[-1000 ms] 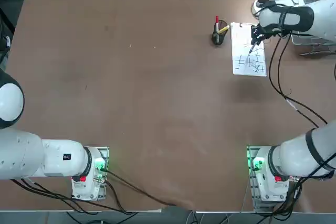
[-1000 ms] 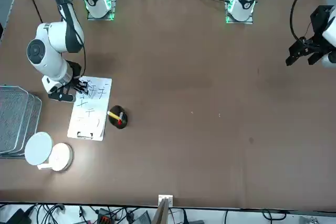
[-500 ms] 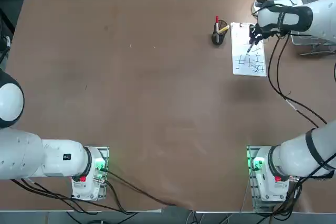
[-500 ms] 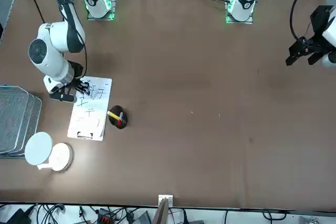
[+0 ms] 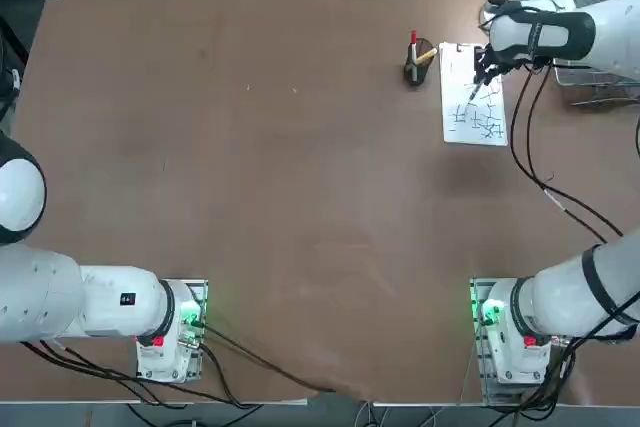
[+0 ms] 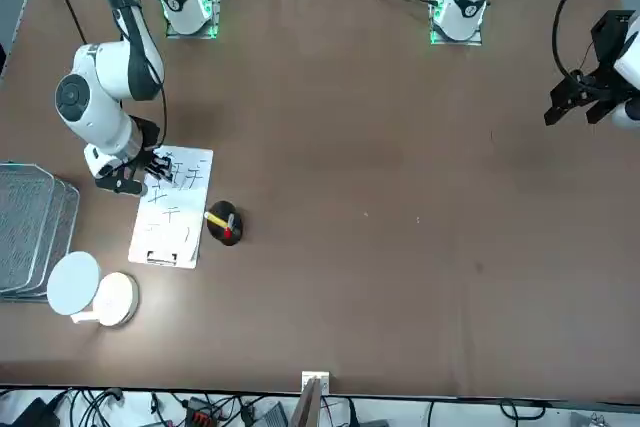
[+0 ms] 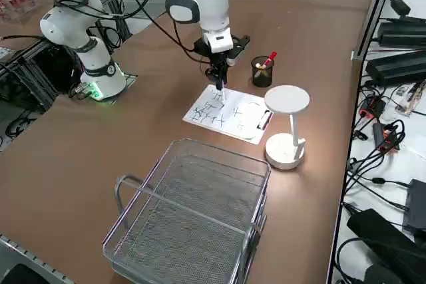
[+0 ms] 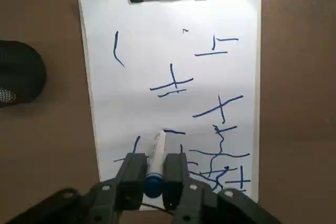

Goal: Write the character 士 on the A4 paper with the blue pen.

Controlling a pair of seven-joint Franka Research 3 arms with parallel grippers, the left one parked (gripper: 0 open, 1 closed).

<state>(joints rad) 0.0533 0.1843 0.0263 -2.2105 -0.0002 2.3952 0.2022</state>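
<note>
Brown table [image 5: 300, 147] carries the A4 paper [image 8: 157, 51], clipped, with blue 士-like strokes. Right gripper [image 8: 155, 174] pinches the blue pen [image 8: 155, 153] over it. Black cup [image 7: 262, 71] holds pens.

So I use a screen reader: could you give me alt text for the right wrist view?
The right gripper is shut on a blue pen, tip down on a clipped white sheet of paper with blue handwritten strokes. A black pen cup stands beside the sheet on the brown table.
</note>
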